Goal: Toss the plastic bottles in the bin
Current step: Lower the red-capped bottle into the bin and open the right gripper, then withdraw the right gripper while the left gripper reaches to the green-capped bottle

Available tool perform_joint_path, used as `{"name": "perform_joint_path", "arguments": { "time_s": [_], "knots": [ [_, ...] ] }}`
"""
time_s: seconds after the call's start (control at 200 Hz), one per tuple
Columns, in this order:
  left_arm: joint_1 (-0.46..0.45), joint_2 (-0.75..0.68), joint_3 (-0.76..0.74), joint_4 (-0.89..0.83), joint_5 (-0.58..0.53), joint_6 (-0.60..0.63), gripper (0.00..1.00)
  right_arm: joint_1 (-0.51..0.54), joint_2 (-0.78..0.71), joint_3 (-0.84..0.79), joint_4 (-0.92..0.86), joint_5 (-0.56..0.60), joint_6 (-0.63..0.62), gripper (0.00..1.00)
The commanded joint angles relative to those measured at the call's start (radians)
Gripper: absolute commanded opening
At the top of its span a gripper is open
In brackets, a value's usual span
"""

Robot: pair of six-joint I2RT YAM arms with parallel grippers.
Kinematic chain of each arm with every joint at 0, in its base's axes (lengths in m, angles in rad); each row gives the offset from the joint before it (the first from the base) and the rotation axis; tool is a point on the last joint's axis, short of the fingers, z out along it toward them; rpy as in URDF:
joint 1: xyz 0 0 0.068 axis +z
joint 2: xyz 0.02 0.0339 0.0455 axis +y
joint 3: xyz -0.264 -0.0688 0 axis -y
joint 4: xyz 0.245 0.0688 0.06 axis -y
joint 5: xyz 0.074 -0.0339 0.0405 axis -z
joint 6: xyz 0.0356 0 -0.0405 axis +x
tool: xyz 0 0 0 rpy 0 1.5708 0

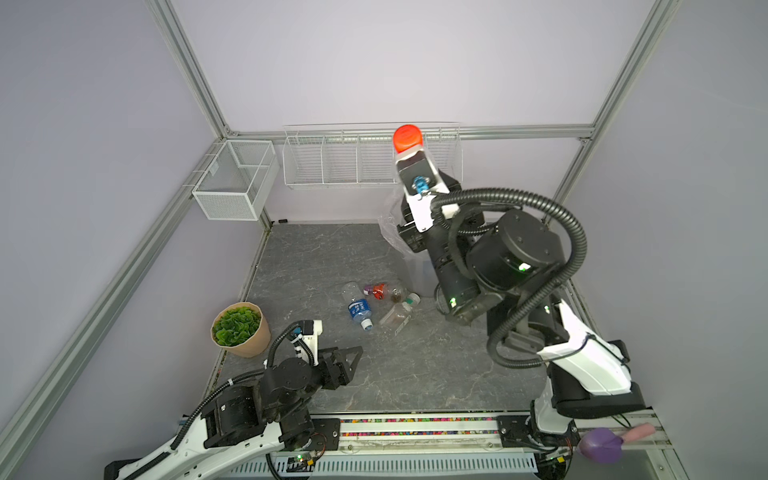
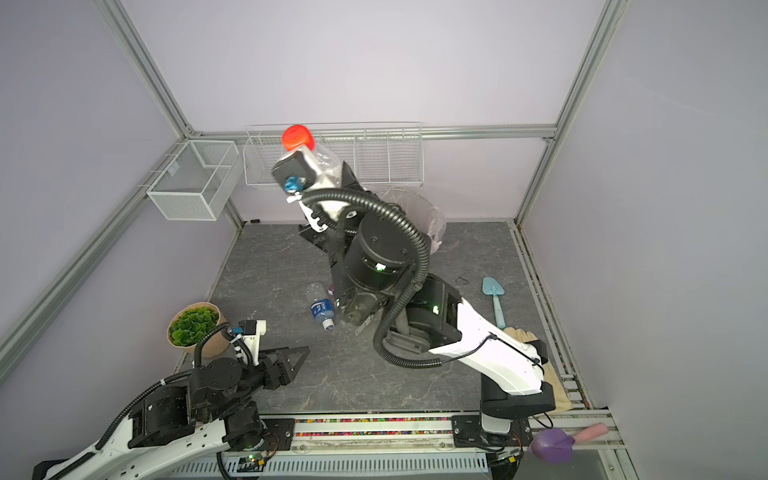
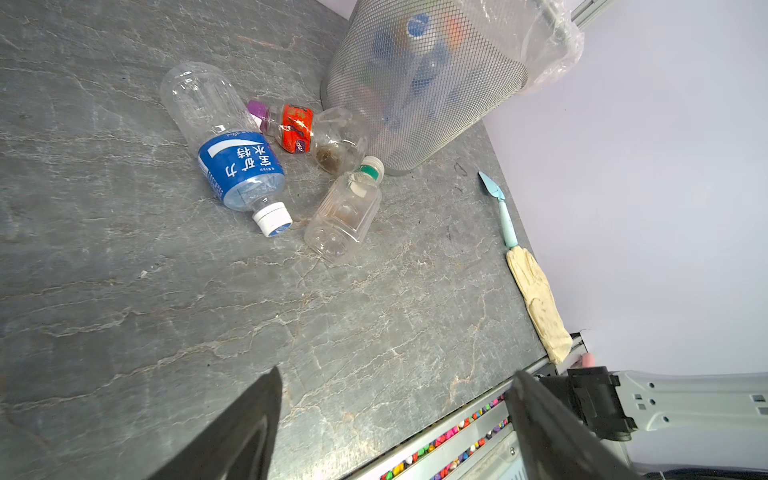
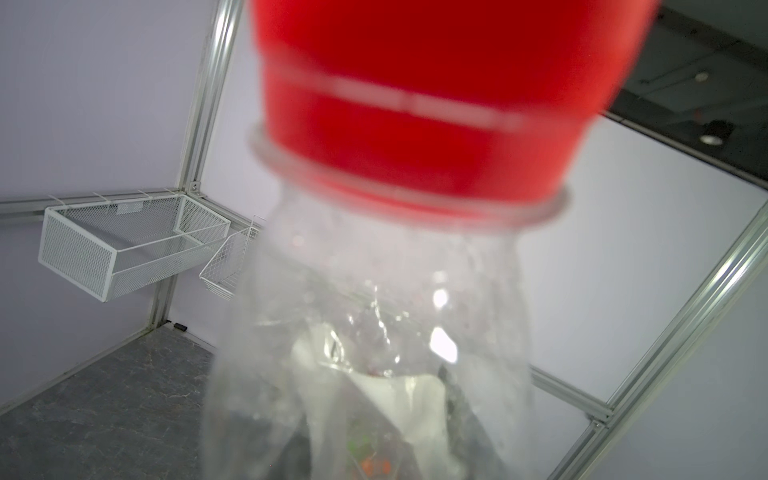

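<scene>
Left wrist view: a blue-labelled bottle [image 3: 232, 166], a red-labelled bottle [image 3: 291, 126] with a purple cap and a small clear bottle [image 3: 347, 212] with a green-and-white cap lie on the grey table [image 3: 166, 311], clustered just beside the foot of the bin [image 3: 424, 83]. Through its mesh wall several more show inside the clear liner, already thrown. In both top views a red-capped bottle [image 1: 408, 139] is raised high near the bin, cap uppermost, its clear body clenched in the right gripper [image 2: 322, 162]; whether it hangs over the rim cannot be told. The left gripper [image 1: 353, 361] hovers low over the table, jaws spread and empty, apart from the three. By this showing the task is well past halfway: one drop in hand, three pick-ups left. A blue trowel [image 3: 500, 208] and a potted plant [image 1: 237, 326] are no part of it.
</scene>
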Motion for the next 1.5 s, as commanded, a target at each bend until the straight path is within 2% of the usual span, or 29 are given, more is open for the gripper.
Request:
{"name": "perform_joint_path", "arguments": {
  "time_s": [0.0, 0.08, 0.165, 0.235, 0.27, 0.32, 0.39, 0.41, 0.435, 0.575, 0.8, 0.92, 1.045, 1.275, 1.5],
  "knots": [
    [-0.006, 0.007, -0.003, -0.006, -0.009, -0.020, 0.85, -0.130, -0.048, -0.023, -0.288, -0.134, 0.365, 0.07],
    [-0.006, 0.010, -0.001, -0.001, -0.006, -0.020, 0.85, -0.282, -0.053, -0.064, -0.446, -0.289, 0.577, 0.07],
    [-0.005, 0.010, 0.000, 0.001, -0.002, -0.022, 0.85, -0.485, -0.019, -0.111, -0.577, -0.549, 0.791, 0.07],
    [-0.005, 0.009, 0.002, 0.000, 0.001, -0.023, 0.85, -0.623, 0.057, -0.098, -0.667, -0.738, 0.882, 0.08],
    [-0.005, 0.007, 0.003, -0.001, 0.003, -0.023, 0.85, -0.663, 0.111, -0.053, -0.732, -0.797, 0.905, 0.21],
    [-0.006, 0.003, 0.007, -0.010, 0.005, -0.026, 0.85, -0.699, 0.196, 0.059, -0.846, -0.844, 0.929, 0.60],
    [-0.005, 0.001, 0.026, -0.047, 0.011, -0.029, 0.85, -0.694, 0.268, 0.209, -0.965, -0.804, 0.952, 1.00],
    [-0.005, 0.003, 0.030, -0.059, 0.010, -0.030, 0.85, -0.686, 0.267, 0.217, -0.967, -0.784, 0.951, 0.90],
    [-0.006, 0.005, 0.034, -0.069, 0.006, -0.029, 0.85, -0.675, 0.251, 0.203, -0.949, -0.769, 0.943, 0.88],
    [-0.005, 0.018, 0.030, -0.074, 0.003, -0.027, 0.85, -0.651, 0.089, -0.013, -0.770, -0.764, 0.929, 0.88],
    [-0.005, 0.062, 0.016, -0.028, 0.005, -0.013, 0.86, -0.629, 0.014, -0.076, -0.796, -0.761, 0.956, 0.88],
    [-0.006, 0.108, 0.024, -0.011, 0.006, 0.007, 0.86, -0.587, -0.055, -0.164, -0.770, -0.756, 0.960, 0.88],
    [-0.006, 0.158, 0.040, 0.003, 0.005, 0.035, 0.87, -0.532, -0.170, -0.342, -0.682, -0.748, 0.954, 0.88],
    [-0.005, 0.257, 0.053, 0.067, -0.027, 0.099, 0.89, -0.500, -0.432, -0.752, -0.486, -0.816, 0.992, 0.88],
    [0.024, 0.409, 0.066, 0.173, -0.015, 0.178, 0.94, -0.498, -0.639, -1.090, -0.431, -0.828, 1.075, 0.88]
  ]
}}
